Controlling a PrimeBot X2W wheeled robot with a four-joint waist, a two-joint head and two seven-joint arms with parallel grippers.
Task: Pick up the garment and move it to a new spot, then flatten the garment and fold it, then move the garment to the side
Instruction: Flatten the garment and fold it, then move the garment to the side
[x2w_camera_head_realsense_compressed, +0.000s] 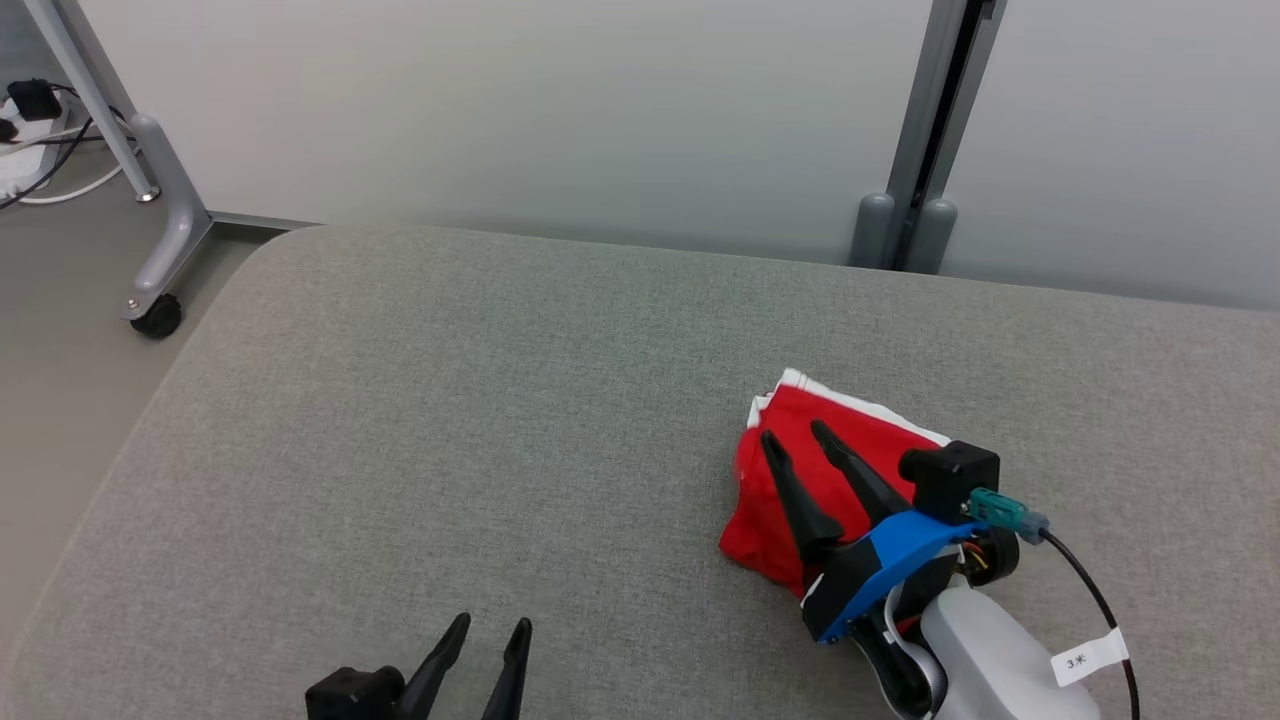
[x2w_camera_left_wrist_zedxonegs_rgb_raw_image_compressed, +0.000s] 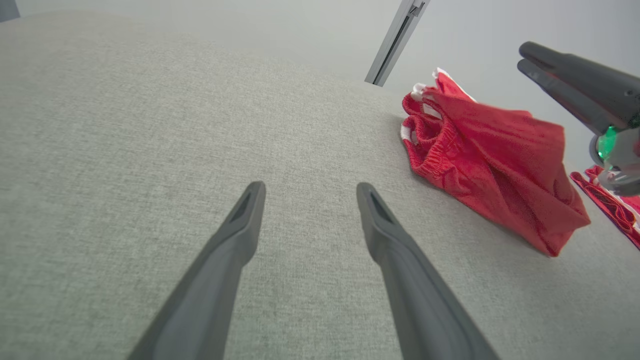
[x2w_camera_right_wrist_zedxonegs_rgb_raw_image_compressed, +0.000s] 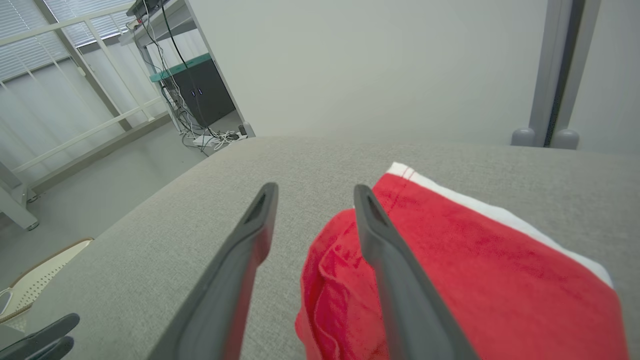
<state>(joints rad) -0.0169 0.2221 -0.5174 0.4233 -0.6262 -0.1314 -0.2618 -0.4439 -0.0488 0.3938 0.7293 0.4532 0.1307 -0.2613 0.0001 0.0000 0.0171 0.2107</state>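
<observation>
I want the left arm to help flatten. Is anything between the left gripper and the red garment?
Nothing visible: bare grey padding lies between the left gripper and the garment. The right gripper hovers above it.

2 red garments (x2w_camera_head_realsense_compressed: 760, 520), 1 grey padded table (x2w_camera_head_realsense_compressed: 500, 400) — 1 left gripper (x2w_camera_head_realsense_compressed: 492, 625), 1 right gripper (x2w_camera_head_realsense_compressed: 793, 432).

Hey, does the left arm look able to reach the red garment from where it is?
Probably yes: only bare grey cushion lies between the open left gripper and the red garment, though the right gripper over it may crowd the approach.
</observation>
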